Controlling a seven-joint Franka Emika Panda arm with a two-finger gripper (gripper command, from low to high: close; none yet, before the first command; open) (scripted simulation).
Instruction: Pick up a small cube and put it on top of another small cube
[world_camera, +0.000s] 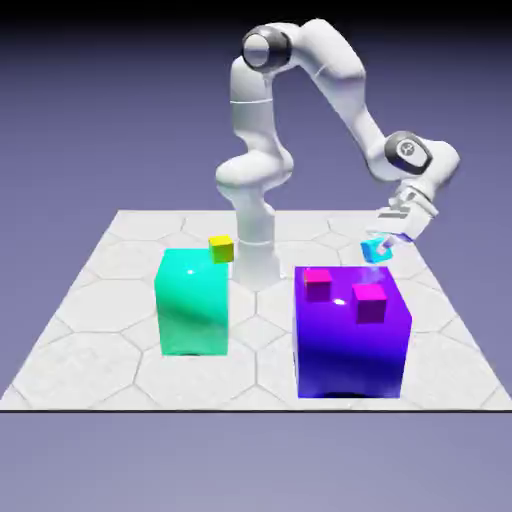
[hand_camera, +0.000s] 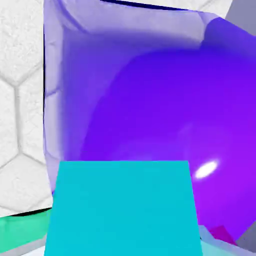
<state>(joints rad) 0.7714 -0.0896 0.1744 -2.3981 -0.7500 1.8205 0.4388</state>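
Observation:
My gripper (world_camera: 383, 243) is shut on the tiny cyan cube (world_camera: 376, 249), holding it in the air just above and behind the far right corner of the large purple block (world_camera: 352, 345). Two tiny magenta-pink cubes rest on that block's top: one (world_camera: 318, 284) at the back left, the other (world_camera: 370, 303) nearer the front right. In the hand view the cyan cube (hand_camera: 120, 207) fills the bottom and hides the fingertips. The purple block (hand_camera: 150, 100) lies behind it, and a sliver of a pink cube (hand_camera: 221, 233) peeks at the lower right.
A large teal-green block (world_camera: 193, 303) stands at the exterior view's left, with a tiny yellow cube (world_camera: 221, 249) on top of it. The robot's base column (world_camera: 256, 250) rises between the two big blocks. White hexagon-tiled table (world_camera: 110, 300) lies beneath.

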